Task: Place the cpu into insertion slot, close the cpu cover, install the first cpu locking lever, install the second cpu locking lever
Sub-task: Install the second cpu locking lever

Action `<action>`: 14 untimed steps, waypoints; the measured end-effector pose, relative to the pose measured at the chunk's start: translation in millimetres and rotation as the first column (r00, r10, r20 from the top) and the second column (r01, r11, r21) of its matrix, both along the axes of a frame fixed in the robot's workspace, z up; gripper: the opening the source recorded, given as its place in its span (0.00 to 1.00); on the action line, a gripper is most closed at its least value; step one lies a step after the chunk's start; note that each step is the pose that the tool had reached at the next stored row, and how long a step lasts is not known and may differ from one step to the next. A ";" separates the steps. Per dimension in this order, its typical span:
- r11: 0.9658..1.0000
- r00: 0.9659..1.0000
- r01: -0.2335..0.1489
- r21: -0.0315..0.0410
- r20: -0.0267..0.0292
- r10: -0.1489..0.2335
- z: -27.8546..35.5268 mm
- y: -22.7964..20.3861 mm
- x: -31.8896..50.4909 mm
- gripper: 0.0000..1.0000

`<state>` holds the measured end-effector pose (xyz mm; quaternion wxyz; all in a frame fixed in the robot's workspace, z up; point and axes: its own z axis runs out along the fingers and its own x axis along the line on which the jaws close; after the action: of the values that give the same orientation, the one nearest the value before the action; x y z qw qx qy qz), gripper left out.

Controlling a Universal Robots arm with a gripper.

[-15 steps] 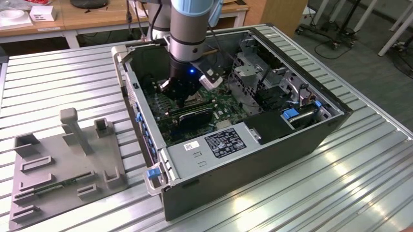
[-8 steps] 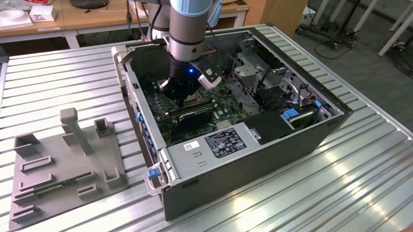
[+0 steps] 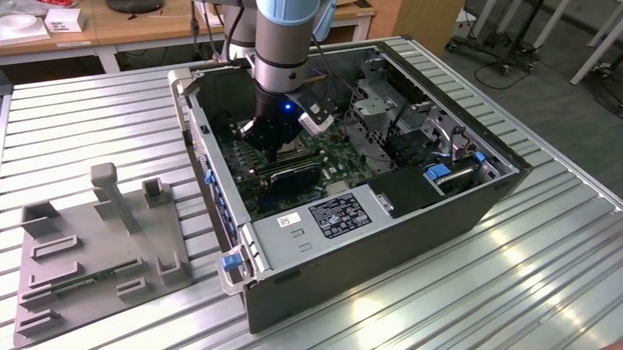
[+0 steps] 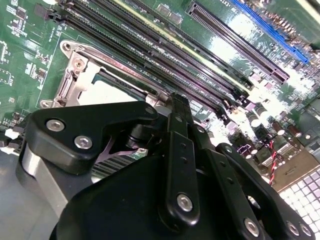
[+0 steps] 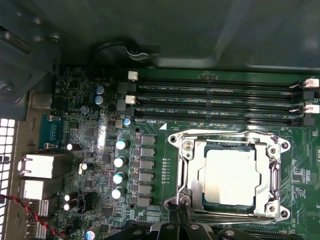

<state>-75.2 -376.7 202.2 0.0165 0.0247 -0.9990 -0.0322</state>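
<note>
Gripper (image 4: 175, 107): being held low over the insertion slot's (image 5: 182, 197) near edge; fingers closed together to a narrow tip, nothing seen gripped.
CPU (image 5: 231, 176): being shown seated in the slot, CPU cover (image 5: 227, 138) lying flat around it.
Step judged: a locking lever being worked; a firm press along the frame edge is being called for.
Clearance: memory slots (image 5: 215, 100) crowding just beyond; case wall (image 3: 219, 95) farther

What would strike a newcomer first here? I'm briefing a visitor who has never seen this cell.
The arm plunging into the open computer case, its gripper low over the green board. In the first wrist view, the pale cpu sits in its slot, framed by the silvery cover. Long black memory slots run beside it.
</note>
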 end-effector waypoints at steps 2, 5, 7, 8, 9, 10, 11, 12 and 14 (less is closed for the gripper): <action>1.000 1.000 0.000 0.001 0.000 0.000 0.0 0.0 0.0 0.11; 1.000 1.000 0.000 0.004 0.000 0.000 0.0 -0.3 -0.2 0.11; 1.000 1.000 0.000 0.004 0.000 0.000 -0.1 -0.3 -0.1 0.11; 1.000 1.000 0.000 0.004 0.000 0.000 0.0 -0.5 -0.2 0.11; 1.000 1.000 0.000 0.004 0.000 0.000 0.0 -0.6 -0.2 0.11; 1.000 1.000 0.000 0.005 0.000 0.000 0.0 -0.7 -0.2 0.11; 1.000 1.000 0.000 0.005 0.000 0.000 0.0 -0.9 -0.2 0.11; 1.000 1.000 0.000 0.005 0.000 0.000 0.0 -1.0 -0.2 0.11; 1.000 1.000 0.000 0.005 0.000 0.000 0.0 -1.2 -0.2 0.11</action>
<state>-75.5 -377.9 202.2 0.0164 0.0247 -0.9990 -0.0347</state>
